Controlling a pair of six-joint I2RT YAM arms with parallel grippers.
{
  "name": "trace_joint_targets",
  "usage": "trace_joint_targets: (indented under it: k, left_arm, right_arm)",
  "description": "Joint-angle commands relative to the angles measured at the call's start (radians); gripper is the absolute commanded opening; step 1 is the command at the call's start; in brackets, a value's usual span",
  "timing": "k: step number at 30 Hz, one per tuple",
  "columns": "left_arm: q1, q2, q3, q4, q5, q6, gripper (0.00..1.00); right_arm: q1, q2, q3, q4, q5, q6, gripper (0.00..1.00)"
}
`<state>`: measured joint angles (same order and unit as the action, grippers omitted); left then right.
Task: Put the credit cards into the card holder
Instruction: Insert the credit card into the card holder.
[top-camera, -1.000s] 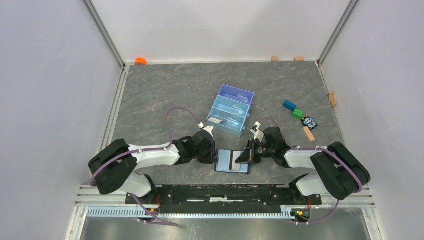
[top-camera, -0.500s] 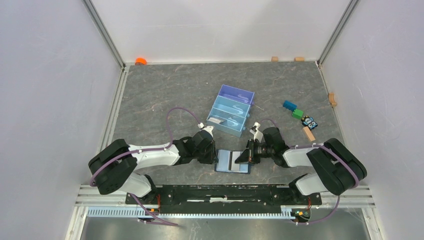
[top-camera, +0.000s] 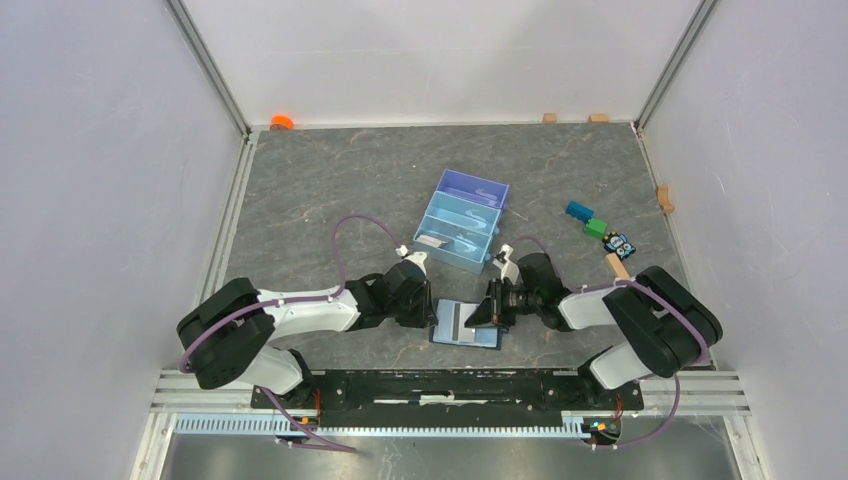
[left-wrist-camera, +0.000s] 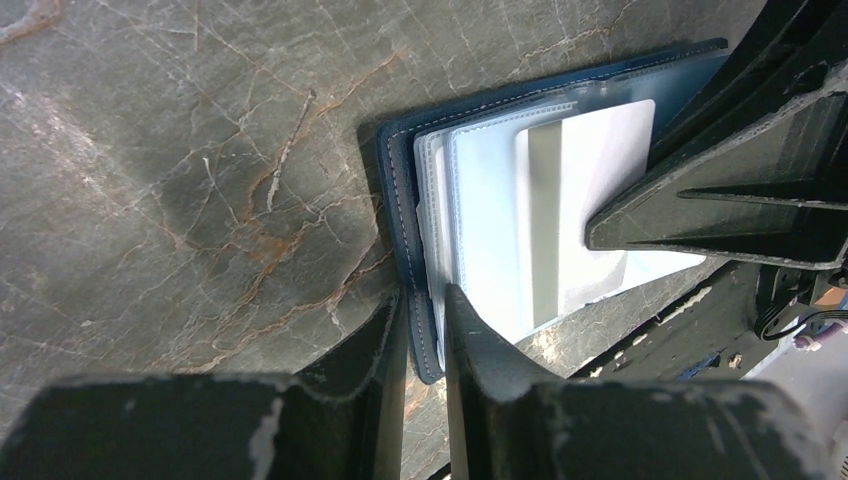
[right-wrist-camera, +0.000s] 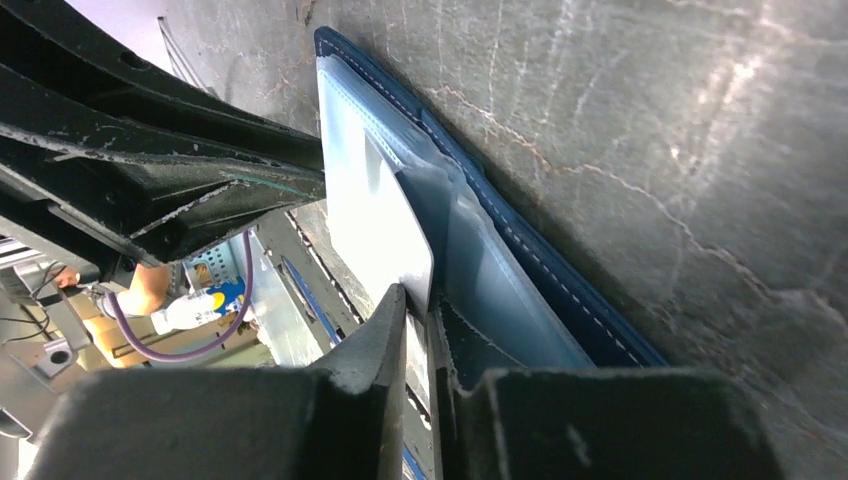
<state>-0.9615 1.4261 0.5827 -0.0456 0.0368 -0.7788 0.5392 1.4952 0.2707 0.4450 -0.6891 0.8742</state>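
One credit card (left-wrist-camera: 600, 170) with a grey stripe sits partway in the open blue card holder (left-wrist-camera: 395, 170), near the table's front edge, with the right gripper (right-wrist-camera: 420, 310) pinching it. The left gripper (left-wrist-camera: 425, 310) is clamped on the holder's edge. A second card (top-camera: 431, 242) lies in the blue tray (top-camera: 470, 205).

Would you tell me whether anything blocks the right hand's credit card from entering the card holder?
Nothing visible does: the credit card seems partly inside a clear pocket of the card holder, whose edge the left hand grips.
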Motion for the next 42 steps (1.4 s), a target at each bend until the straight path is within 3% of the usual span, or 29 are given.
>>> trace_joint_targets:
  k: [1,10,18,32,42]
  left_arm:
    - [-0.012,0.011,-0.030,0.028,0.037,0.026,0.23]
    - [-0.012,0.011,-0.043,0.027,0.022,0.006,0.06]
    - [-0.012,0.002,-0.046,0.041,0.032,0.001,0.05]
    - [-0.013,0.021,-0.043,0.089,0.055,-0.004,0.05]
    - [-0.012,0.035,-0.016,0.099,0.061,0.002,0.05]
  right_arm:
    - [0.031,0.022,0.047,-0.058,0.127,-0.025,0.16]
    - [0.044,-0.117,0.109,-0.294,0.270,-0.124,0.39]
    - [0.061,-0.281,0.179,-0.539,0.400,-0.205,0.55]
    - [0.186,-0.231,0.222,-0.516,0.413,-0.185,0.51]
    - [0.284,-0.174,0.339,-0.529,0.442,-0.199,0.47]
